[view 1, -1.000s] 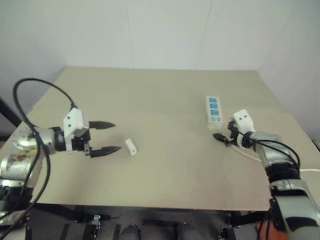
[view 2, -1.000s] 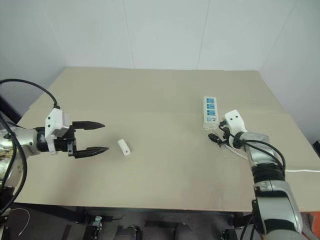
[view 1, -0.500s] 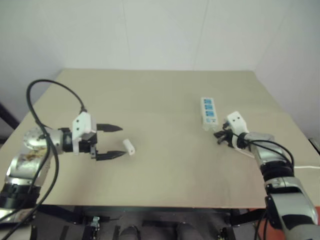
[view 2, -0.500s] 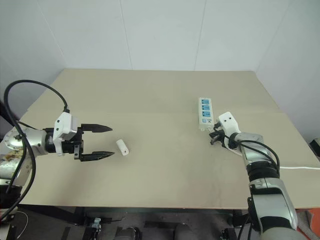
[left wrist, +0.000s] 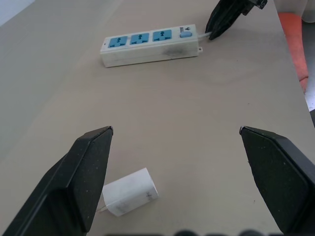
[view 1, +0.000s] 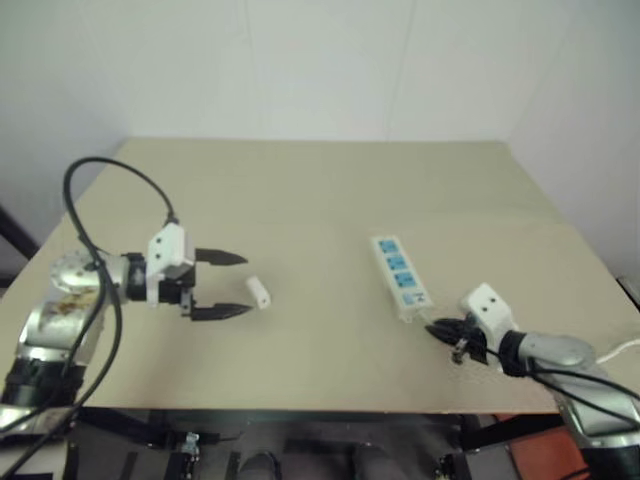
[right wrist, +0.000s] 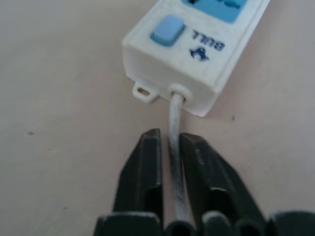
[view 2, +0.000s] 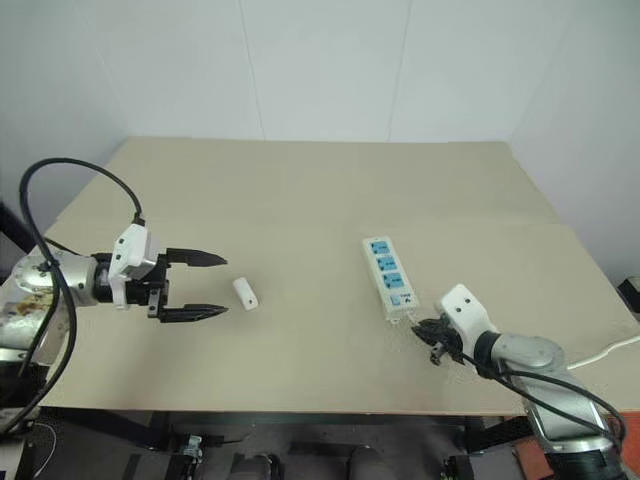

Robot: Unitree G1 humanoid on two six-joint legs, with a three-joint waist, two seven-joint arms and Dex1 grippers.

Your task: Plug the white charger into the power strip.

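From my head, I see the tan table (view 2: 320,190) spread out before me. My left hand (view 2: 207,285) hangs well above it on my left, its two black fingers spread wide, tips pointing toward the middle. The white charger (view 2: 245,293) lies on its side just beyond those fingertips, apart from them. The power strip (view 2: 388,277) lies slantwise right of centre, blue sockets up, well apart from the charger. My right hand (view 2: 428,336) sits low at the strip's near end, where the thin white cord (view 2: 610,350) leaves it and trails off over the table's right edge.

Through my left wrist, both fingers (left wrist: 88,172) stand far apart with nothing between them. The charger (left wrist: 129,191) rests on the table close by one finger, not touching that I can tell. Farther off lies the power strip (left wrist: 147,44), with my right hand (left wrist: 227,17) at its switch end.

Through my right wrist, my fingers (right wrist: 145,182) are drawn narrow and stand loosely around the cord (right wrist: 175,147) just where it comes out of the power strip (right wrist: 197,54), beside its blue switch (right wrist: 167,29).
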